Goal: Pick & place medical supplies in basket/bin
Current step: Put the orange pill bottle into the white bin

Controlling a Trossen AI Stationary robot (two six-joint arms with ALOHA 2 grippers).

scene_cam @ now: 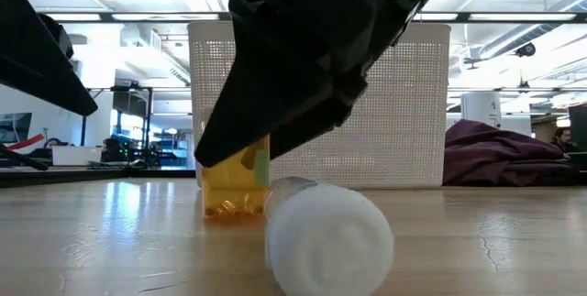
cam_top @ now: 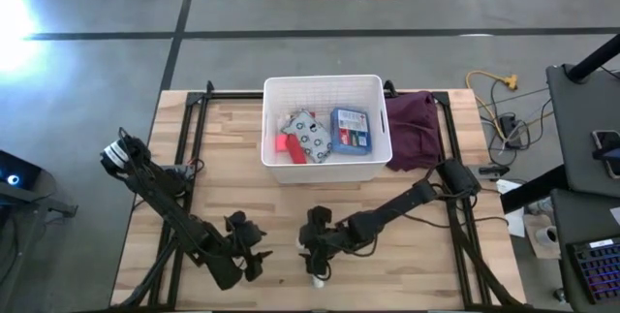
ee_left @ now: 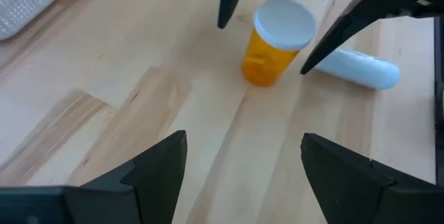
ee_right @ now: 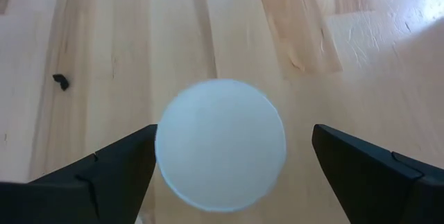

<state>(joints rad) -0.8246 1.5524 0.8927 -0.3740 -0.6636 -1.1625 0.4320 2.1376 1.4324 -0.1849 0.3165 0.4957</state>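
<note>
An orange pill bottle with a white cap (ee_left: 276,38) stands upright on the wood near the table's near edge, with a white bottle (ee_left: 361,68) lying on its side beside it (scene_cam: 326,236). My right gripper (ee_right: 234,137) hangs open above the capped bottle (ee_right: 220,144), pointing down, a finger on either side and not touching it. My left gripper (ee_left: 243,144) is open, low over the table to the left (cam_top: 254,252), aimed at the bottles. The white basket (cam_top: 373,163) holds a blue box (cam_top: 352,129), a grey-white pack (cam_top: 308,137) and a red piece (cam_top: 289,146).
A maroon cloth (cam_top: 415,129) lies right of the basket on the table's far right part. Black frame rails (cam_top: 189,129) run along both table sides. Bare wood lies between the basket and the two grippers. Cables (cam_top: 499,109) trail off the right edge.
</note>
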